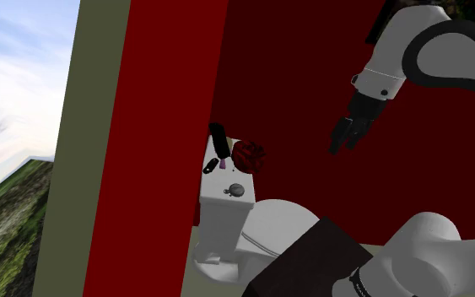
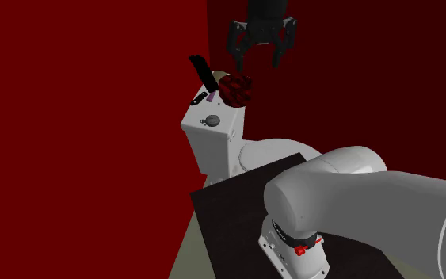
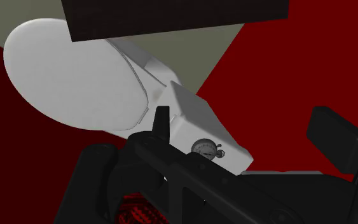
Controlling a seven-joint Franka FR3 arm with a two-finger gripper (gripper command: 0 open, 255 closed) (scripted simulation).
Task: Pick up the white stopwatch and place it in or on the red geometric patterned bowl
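A small round stopwatch [image 1: 237, 190] with a pale dial lies flat near the front of a white toilet tank lid [image 1: 214, 196]. It appears again as the stopwatch [image 2: 210, 121] and the stopwatch [image 3: 204, 148]. The red patterned bowl [image 1: 249, 156] stands at the back of the lid, seen as the bowl [image 2: 234, 87] against the red wall. My gripper [image 2: 258, 57] hangs in the air above the bowl, open and holding nothing. In the shoulder view the gripper [image 1: 342, 142] is well off to the right of the tank. A finger [image 3: 334, 136] shows beside the tank.
A black slab [image 2: 202, 71] leans at the back of the tank, with a small black and pink item [image 1: 216, 164] beside it. The closed toilet lid [image 3: 75, 76] lies below the tank. Red walls [image 2: 78, 119] close in behind. My dark stand [image 2: 237, 206] is near the toilet.
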